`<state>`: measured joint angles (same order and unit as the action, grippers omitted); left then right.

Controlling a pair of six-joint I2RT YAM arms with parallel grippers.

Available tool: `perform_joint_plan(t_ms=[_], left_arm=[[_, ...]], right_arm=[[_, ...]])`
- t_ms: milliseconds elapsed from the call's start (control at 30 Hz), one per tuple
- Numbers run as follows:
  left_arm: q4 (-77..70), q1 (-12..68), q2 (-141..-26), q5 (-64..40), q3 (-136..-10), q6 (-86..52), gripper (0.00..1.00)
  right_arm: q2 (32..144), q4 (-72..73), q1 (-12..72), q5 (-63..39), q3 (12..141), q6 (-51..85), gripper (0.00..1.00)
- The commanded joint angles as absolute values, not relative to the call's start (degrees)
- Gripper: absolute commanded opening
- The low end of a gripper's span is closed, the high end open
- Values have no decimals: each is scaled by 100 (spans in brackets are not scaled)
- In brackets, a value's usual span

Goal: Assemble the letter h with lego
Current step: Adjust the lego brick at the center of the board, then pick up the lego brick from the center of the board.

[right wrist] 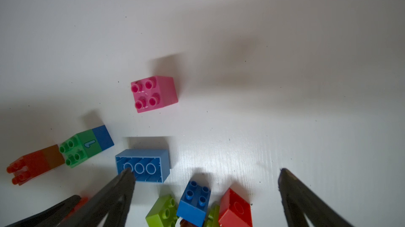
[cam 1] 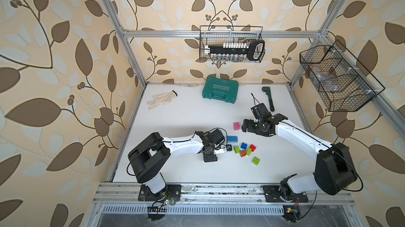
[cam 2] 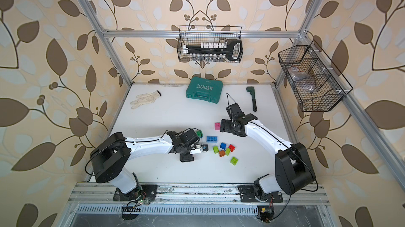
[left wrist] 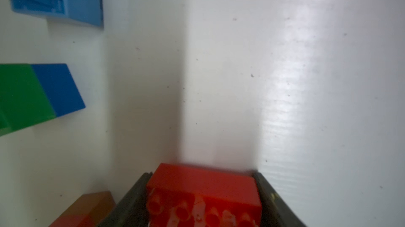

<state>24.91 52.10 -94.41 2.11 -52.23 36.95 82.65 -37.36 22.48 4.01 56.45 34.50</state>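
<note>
Well apart from red brick [left wrist: 203, 190] in left jaws: case [cam 1: 220, 90], glove [cam 1: 161, 99], wrench [cam 1: 269, 99]

Two robot arms, the left arm [cam 1: 184, 144] and the right arm [cam 1: 300, 137], pair glossy white link shells, dotted with small dark screws, with bulky black joint housings. Thin black cables [cam 1: 253, 99] loop along each, and the right claw [right wrist: 207, 171] ends in slim, tapered black fingers [right wrist: 306, 199].
</note>
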Motion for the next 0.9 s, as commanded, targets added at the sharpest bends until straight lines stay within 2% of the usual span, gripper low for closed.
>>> perform_joint_plan(t_ms=[0,233,433,633,867], left_arm=[[2291,5224,-9849,710,-5190,3946,70],[2624,5221,-9457,511,-5376,3850,88],[3363,4992,-8812,-57,-5749,3708,97],[4140,3800,-8389,-1045,-6408,3377,99],[4315,2294,-8120,-2397,-6550,2918,99]], right_arm=[[8105,-4210,2239,360,5776,3590,98],[7915,-4847,2232,498,5752,3849,98],[7490,-5271,2224,597,5571,3997,97],[7121,-5451,2226,20,5145,4284,89],[7455,-5002,2238,-550,4711,4377,76]])
